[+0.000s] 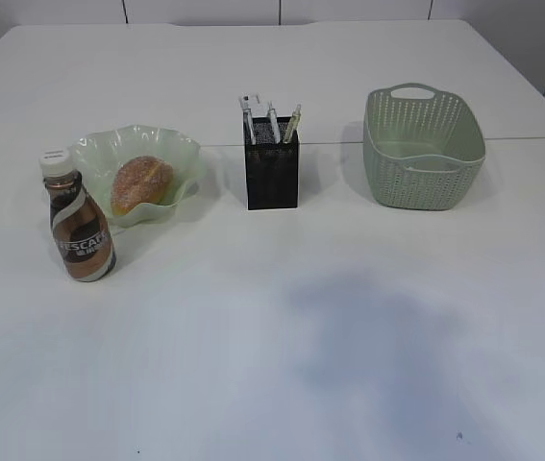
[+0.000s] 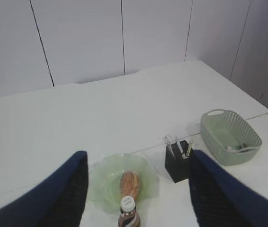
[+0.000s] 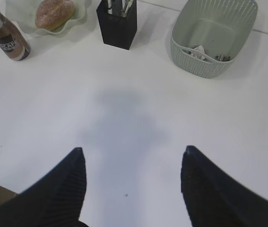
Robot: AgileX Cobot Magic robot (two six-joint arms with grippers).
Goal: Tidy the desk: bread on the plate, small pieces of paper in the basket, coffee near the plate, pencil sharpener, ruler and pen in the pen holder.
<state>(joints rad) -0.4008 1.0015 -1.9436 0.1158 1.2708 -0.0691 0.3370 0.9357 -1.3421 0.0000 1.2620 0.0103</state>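
A: Starting at the left, what stands on the tabletop point(image 1: 282, 365)?

B: The coffee point(image 1: 78, 218), upright with its white cap on, just in front of the plate's left edge and so close that they may touch. The plate point(image 1: 180, 154) with its ruffled rim holds the bread point(image 1: 141, 182), which lies inside it, sugar side up.

A: And the middle?

B: The pen holder point(image 1: 272, 173), upright, to the right of the plate and apart from it. Several slim pieces stick out of its top; one looks like a pen point(image 1: 293, 123), but I cannot tell which is the ruler or whether the pencil sharpener is inside.

A: Further right?

B: The basket point(image 1: 424, 146), set apart from the pen holder. From the right wrist view, the small pieces of paper point(image 3: 201, 52) lie on its floor against the near wall, a white crumpled wad and something darker beside it.

A: The arms?

B: Neither shows in the exterior view. The left tool point(image 2: 136, 189) is held high in front of the coffee and plate, its fingers spread wide with nothing between them. The right tool point(image 3: 133, 189) hovers over bare tabletop nearer the front, likewise released and empty.
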